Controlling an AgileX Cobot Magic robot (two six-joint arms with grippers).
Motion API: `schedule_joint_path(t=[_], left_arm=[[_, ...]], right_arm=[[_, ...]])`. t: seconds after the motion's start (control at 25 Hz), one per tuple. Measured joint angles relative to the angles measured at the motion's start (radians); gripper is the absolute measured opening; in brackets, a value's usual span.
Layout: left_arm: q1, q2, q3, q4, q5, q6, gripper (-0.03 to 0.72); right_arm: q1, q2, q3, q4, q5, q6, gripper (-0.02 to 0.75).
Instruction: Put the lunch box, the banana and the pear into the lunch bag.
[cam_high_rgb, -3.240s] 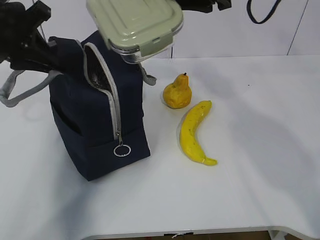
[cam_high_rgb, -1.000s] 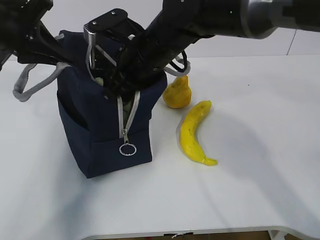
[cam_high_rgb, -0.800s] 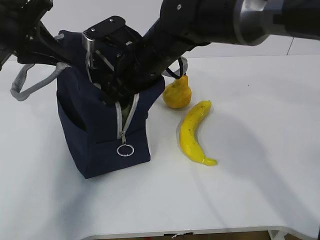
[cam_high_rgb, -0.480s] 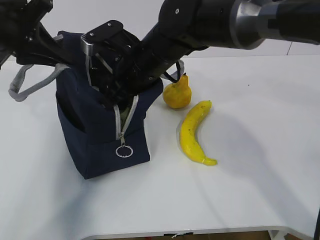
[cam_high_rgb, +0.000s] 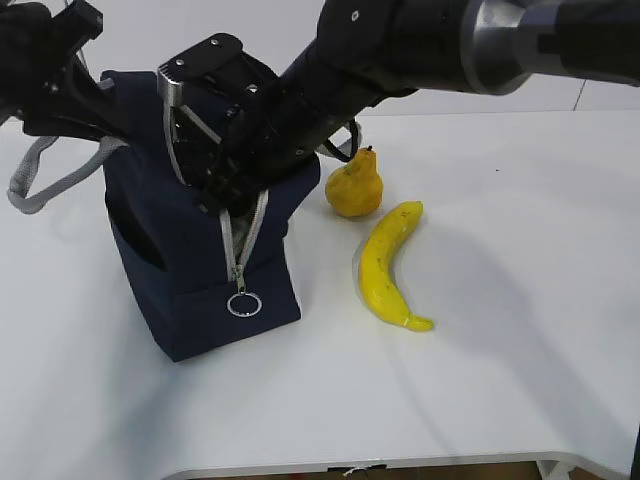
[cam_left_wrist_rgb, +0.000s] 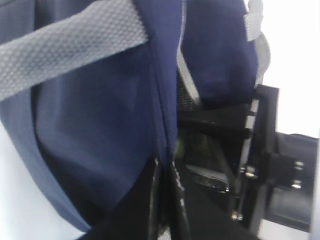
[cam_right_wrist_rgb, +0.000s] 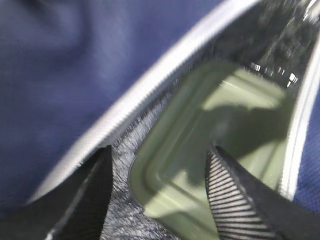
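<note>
Lunch box (cam_right_wrist_rgb: 215, 145), clear with a sage-green lid, lies inside the boxy navy fabric lunch bag (cam_high_rgb: 190, 260), between the right gripper's (cam_right_wrist_rgb: 160, 200) parted fingers. Left gripper (cam_left_wrist_rgb: 165, 200) pinches the bag's rim closed-jawed. Squat yellow-orange pear (cam_high_rgb: 354, 184) and curved yellow banana (cam_high_rgb: 385, 262) wait on open white table (cam_high_rgb: 520, 300) beside the bag.
</note>
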Motion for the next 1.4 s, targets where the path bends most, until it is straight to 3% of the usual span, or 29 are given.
schedule_joint_path(t=[0.4, 0.68, 1.0, 1.4], left_arm=[[0.0, 0.0, 0.0, 0.032, 0.0, 0.0, -0.013], [0.0, 0.0, 0.0, 0.031, -0.011, 0.0, -0.013], [0.0, 0.0, 0.0, 0.037, -0.013, 0.014, -0.013], [0.0, 0.0, 0.0, 0.044, -0.013, 0.04, -0.013]], right_arm=[[0.0, -0.035, -0.013, 0.017, 0.006, -0.013, 0.485], [0.0, -0.106, -0.106, -0.006, 0.074, -0.013, 0.486], [0.0, -0.162, -0.213, -0.214, 0.259, -0.013, 0.486], [0.0, -0.245, -0.225, -0.433, 0.427, 0.085, 0.486]])
